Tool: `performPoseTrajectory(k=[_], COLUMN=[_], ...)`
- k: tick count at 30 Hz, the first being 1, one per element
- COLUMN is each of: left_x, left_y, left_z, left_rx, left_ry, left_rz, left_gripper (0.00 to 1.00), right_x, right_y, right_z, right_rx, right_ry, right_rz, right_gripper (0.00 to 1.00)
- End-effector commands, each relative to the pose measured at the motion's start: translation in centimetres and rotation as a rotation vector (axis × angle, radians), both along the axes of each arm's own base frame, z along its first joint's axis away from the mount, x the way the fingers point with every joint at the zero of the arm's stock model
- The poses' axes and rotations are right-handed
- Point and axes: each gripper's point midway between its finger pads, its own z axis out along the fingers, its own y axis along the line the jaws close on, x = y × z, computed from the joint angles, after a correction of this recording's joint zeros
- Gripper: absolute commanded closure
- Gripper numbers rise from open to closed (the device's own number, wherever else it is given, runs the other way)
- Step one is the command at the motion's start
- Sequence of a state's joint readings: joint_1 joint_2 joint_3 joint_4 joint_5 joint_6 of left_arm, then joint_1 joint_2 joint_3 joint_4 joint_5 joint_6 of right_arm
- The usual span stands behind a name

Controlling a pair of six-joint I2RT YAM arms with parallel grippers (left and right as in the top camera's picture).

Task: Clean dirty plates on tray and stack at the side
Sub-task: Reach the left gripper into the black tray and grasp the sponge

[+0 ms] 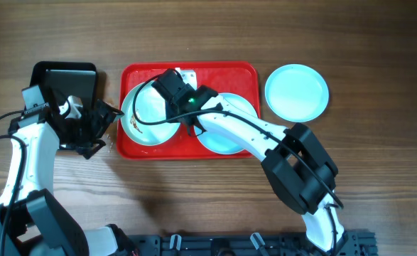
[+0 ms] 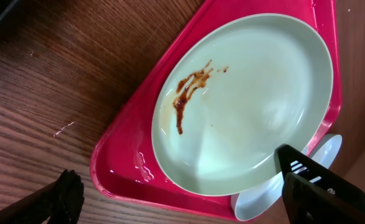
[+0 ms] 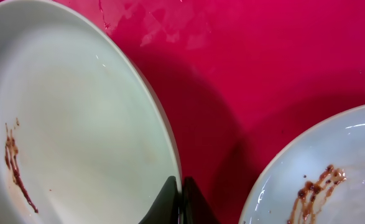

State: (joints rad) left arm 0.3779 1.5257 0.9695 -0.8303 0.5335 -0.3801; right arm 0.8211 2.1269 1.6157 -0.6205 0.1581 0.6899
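Note:
The red tray point(image 1: 222, 71) holds two plates. The left plate point(image 1: 148, 117) carries a brown smear point(image 2: 188, 93) and looks tilted, its right edge raised. My right gripper point(image 1: 182, 117) is shut on that plate's rim, and its fingers pinch the edge in the right wrist view point(image 3: 181, 199). The second plate point(image 1: 229, 139) also has a smear point(image 3: 316, 190) and lies partly under my right arm. A third plate point(image 1: 297, 92), with no smear visible, lies on the table to the right of the tray. My left gripper point(image 1: 103, 130) is open and empty by the tray's left front corner point(image 2: 126, 155).
A smaller black tray point(image 1: 66, 75) sits left of the red tray. Wet streaks lie on the red tray's floor point(image 3: 163, 25). Bare wooden table surrounds the trays.

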Motion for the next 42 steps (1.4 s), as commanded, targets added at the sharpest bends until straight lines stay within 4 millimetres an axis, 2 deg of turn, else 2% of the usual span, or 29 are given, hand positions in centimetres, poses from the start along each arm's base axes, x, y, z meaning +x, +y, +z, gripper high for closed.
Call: performPoseTrajectory(k=[1,5,8,10,11,12,13,16,18,20,23,24,28,29,30,33,35,37,42], left_x=[0.1,0.1,1.3,1.3,1.6,3.0,3.6,3.1,2.7,3.1,2.7,2.6,1.1,0.3,-0.1,0.6,1.4,1.1,1.3], left_y=[-0.4,-0.4,1.7,2.7,2.8,3.3,3.6,2.3,2.2,3.4,7.2,7.8,12.0,13.7,14.8,16.2,16.7,17.2,17.9], left_z=[0.3,0.3,-0.2,-0.5,-0.4,0.1,0.3,0.4,0.3,0.3,0.5,0.8,1.4,1.1,1.0,1.3,1.8,1.7,-0.7], left_rx=[-0.019,-0.019,0.104,0.160,0.166,0.190,0.200,0.128,0.124,0.168,0.227,0.238,0.344,0.422,0.484,0.540,0.559,0.590,0.625], left_ry=[-0.012,-0.012,-0.047,-0.038,-0.052,-0.115,-0.141,-0.119,-0.101,-0.115,-0.071,-0.069,0.001,0.038,0.060,0.029,-0.014,0.000,0.048], left_rz=[-0.006,-0.006,0.009,0.023,0.025,0.029,0.031,0.036,0.035,0.059,0.219,0.237,0.400,0.447,0.468,0.494,0.500,0.512,0.456], left_gripper=[0.00,0.00,0.00,0.00,0.00,0.00,0.00,0.00,0.00,0.00,0.00,0.00,0.01,0.06,0.06,0.07,0.10,0.16,0.14], right_x=[0.0,0.0,0.0,0.1,0.2,0.3,0.3,0.3,0.3,0.3,0.9,1.1,1.4,1.2,1.1,0.6,0.3,0.1,-0.1], right_y=[-0.5,-0.5,-0.5,-0.4,-0.3,-0.2,-0.2,-0.2,-0.2,-0.2,-0.9,-1.2,-1.5,-1.4,-1.2,-0.3,0.2,0.2,0.0], right_z=[-1.5,-1.5,-1.5,-1.5,-1.4,-1.3,-1.3,-1.3,-1.3,-1.3,-1.4,-1.4,-1.6,-1.9,-2.4,-4.2,-4.3,-4.5,-4.8], right_rx=[-0.025,-0.023,-0.026,-0.023,-0.017,-0.013,-0.013,-0.012,-0.013,-0.013,-0.017,-0.009,0.068,0.078,0.081,0.110,0.132,0.128,0.119], right_ry=[0.020,0.018,0.020,0.017,0.012,0.008,0.008,0.008,0.008,0.008,0.009,0.018,0.094,0.111,0.121,0.169,0.186,0.191,0.201], right_rz=[0.001,0.001,0.002,0.002,0.002,0.002,0.002,0.002,0.002,0.002,-0.011,-0.023,-0.017,-0.009,0.010,0.039,0.054,0.055,0.055], right_gripper=[0.96,0.96,0.96,0.96,0.96,0.96,0.95,0.95,0.95,0.95,0.96,0.96,0.96,0.96,0.96,0.96,0.96,0.95,0.95])
